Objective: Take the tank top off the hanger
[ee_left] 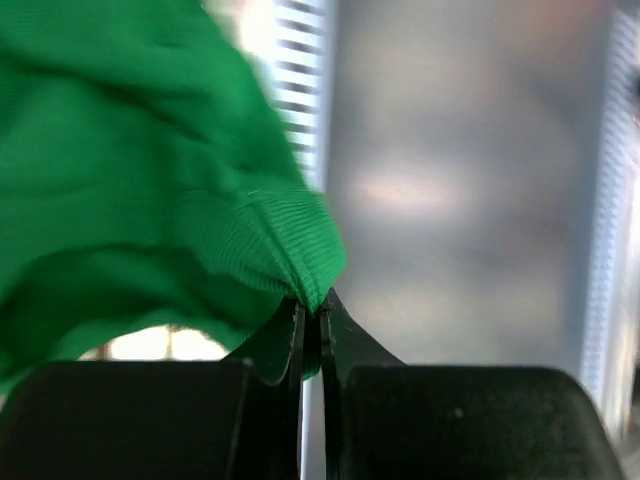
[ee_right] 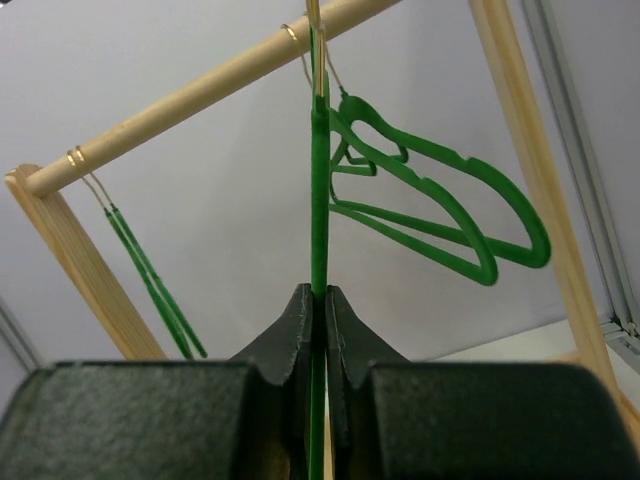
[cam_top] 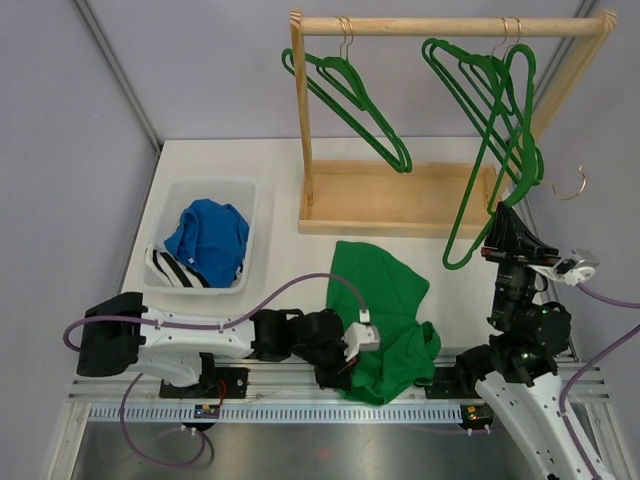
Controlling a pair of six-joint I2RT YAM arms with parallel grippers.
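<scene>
Green cloth, the tank top [cam_top: 385,290], lies crumpled on the white table [cam_top: 280,265] in the view from above. Its near end spills over the slotted metal rail [cam_top: 300,385] at the front edge, between the two arms. The left gripper [cam_top: 352,352] meets it at its near left side, but how the fingers stand is hard to read from here. Further left, a white plastic basket [cam_top: 165,235] holds a blue garment [cam_top: 210,235] and a striped garment [cam_top: 175,268]. Behind the tank top, bare table runs to the wooden rack [cam_top: 400,200], whose round rod [cam_top: 450,27] carries thin green hangers. The right gripper [cam_top: 498,212] is raised at the rack's right end against one hanger [cam_top: 478,180], close to the wall.

At the left wrist, the black fingers are pressed together, pinching the tank top's ribbed hem. Behind them is a blur of grey metal.

At the right wrist, the fingers pinch the hanger, seen edge-on as a thin green line rising to the rod. Its lower part shows between the fingers. More hangers [ee_right: 440,220] hang just beside it, and another pair [ee_right: 150,280] hangs far along the rod.
</scene>
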